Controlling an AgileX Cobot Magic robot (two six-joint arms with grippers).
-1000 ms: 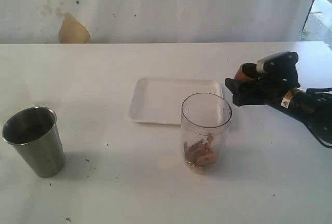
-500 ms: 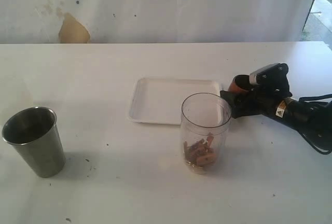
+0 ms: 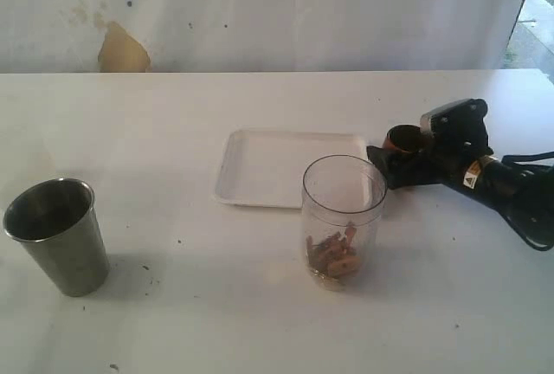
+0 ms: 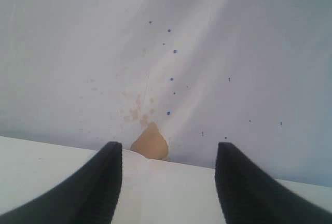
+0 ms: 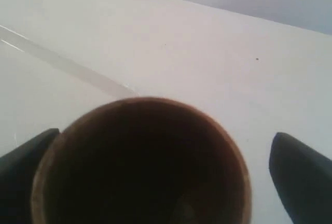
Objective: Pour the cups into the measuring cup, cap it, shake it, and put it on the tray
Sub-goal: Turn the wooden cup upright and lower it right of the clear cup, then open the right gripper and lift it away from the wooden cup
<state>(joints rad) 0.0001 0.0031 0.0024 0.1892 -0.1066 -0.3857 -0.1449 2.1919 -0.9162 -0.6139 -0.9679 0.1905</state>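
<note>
One cup looks finished: the wooden cup [image 3: 403, 140] now sits on the table [image 3: 173, 123] just beside the right corner of the tray [image 3: 260, 170], lower than a second ago, when your right gripper [image 3: 394, 162] carried it above the surface. Its jaws have spread and no longer clamp the cup. Brown pieces [image 3: 333, 257] lie in the measuring cup [image 3: 344, 209], near the tray's front edge. The steel tumbler [image 3: 61, 235] waits far left, so its pour probably comes next. Your left gripper [image 4: 168, 182] hangs parted, holding nothing.
</note>
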